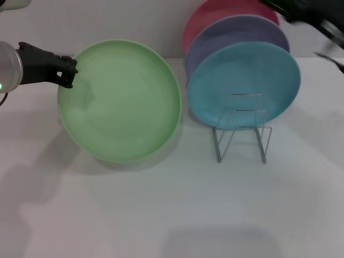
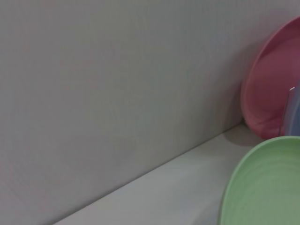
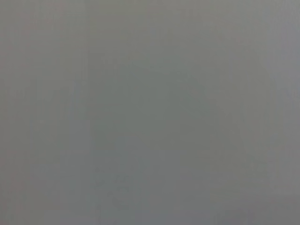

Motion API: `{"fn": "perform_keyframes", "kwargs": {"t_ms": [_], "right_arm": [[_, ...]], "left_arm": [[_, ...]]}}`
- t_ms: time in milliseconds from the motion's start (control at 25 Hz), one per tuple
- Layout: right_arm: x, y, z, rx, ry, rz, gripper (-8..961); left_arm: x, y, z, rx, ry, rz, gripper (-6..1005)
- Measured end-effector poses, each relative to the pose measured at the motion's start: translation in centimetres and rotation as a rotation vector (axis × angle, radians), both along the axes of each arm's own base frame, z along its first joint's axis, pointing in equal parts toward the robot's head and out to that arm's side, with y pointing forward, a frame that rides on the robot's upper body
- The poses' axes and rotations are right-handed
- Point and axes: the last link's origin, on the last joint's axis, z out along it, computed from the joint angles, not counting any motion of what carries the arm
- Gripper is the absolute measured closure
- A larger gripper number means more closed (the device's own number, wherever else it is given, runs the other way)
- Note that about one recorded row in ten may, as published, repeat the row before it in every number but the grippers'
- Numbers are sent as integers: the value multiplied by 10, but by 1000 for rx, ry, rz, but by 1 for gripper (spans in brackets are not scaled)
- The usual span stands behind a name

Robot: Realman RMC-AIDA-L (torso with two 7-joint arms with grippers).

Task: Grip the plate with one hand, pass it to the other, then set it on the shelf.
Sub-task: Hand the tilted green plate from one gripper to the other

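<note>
The light green plate [image 1: 122, 100] is tilted up off the white table, its face toward me, left of the rack. My left gripper [image 1: 68, 72] is shut on its upper left rim. The left wrist view shows part of the same plate [image 2: 266, 187] in one corner. The shelf [image 1: 242, 130], a thin silver wire rack, stands at centre right with its front slots free. My right arm [image 1: 310, 16] hangs blurred at the top right, away from the plate. The right wrist view shows only a plain grey surface.
A turquoise plate [image 1: 243, 84], a lavender plate [image 1: 236, 33] and a pink plate [image 1: 207, 19] stand one behind another in the rack's rear slots. The pink plate [image 2: 272, 93] also shows in the left wrist view. A grey wall runs behind the table.
</note>
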Motion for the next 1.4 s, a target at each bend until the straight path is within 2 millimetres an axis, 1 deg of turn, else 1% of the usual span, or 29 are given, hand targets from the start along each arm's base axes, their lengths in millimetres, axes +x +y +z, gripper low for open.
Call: {"fn": "perform_keyframes", "kwargs": {"t_ms": [40,80,120,160,200,240,360,400,440,480,520,600,640,760,800,840,1000,1400], "right_arm": [[-18,12,-1,-50,-44,-27,127],[-18,12,-1,-50,-44,-27,127],[-39,28,-2,-123,-94,-78,127],[-39,28,-2,-123,-94,-78,127],[-64,37,-7,-199,-169,-101,127],[-64,37,-7,-199,-169,-101,128],[-91,42,-15,-311,-279,-163,128],[-103,44,-20,-371,-340,-227,128],[-103,44,-20,-371,-340,-227,128],[-110,47,-21,-409,-383,-273,128],[-110,47,-21,-409,-383,-273,128],[-115,50,-28,-482,-431,-309,127],[-115,50,-28,-482,-431,-309,127],[-117,54,-37,-535,-462,-324,127],[-116,57,-44,-558,-476,-338,127],[-116,57,-44,-558,-476,-338,128],[-107,65,-58,-589,-510,-383,128],[-104,69,-74,-601,-542,-389,127]], "left_arm": [[0,0,0,2,0,-1,962],[0,0,0,3,-2,-2,961],[0,1,1,7,-2,-2,960],[0,1,2,8,-2,-1,960],[0,1,3,11,-2,-2,959],[0,1,3,11,-2,-2,959],[1,2,4,16,-1,-8,957],[2,3,4,18,-1,-11,956],[2,3,4,18,-1,-11,956],[2,3,4,18,-1,-12,955],[2,3,4,18,-1,-13,954],[3,3,4,19,-1,-16,953],[3,3,4,19,-1,-16,953],[4,3,3,16,-2,-22,951],[4,3,3,15,2,-26,950],[4,3,3,15,2,-26,950],[4,3,3,13,1,-29,947],[4,2,-1,1,-5,-28,941]]}}
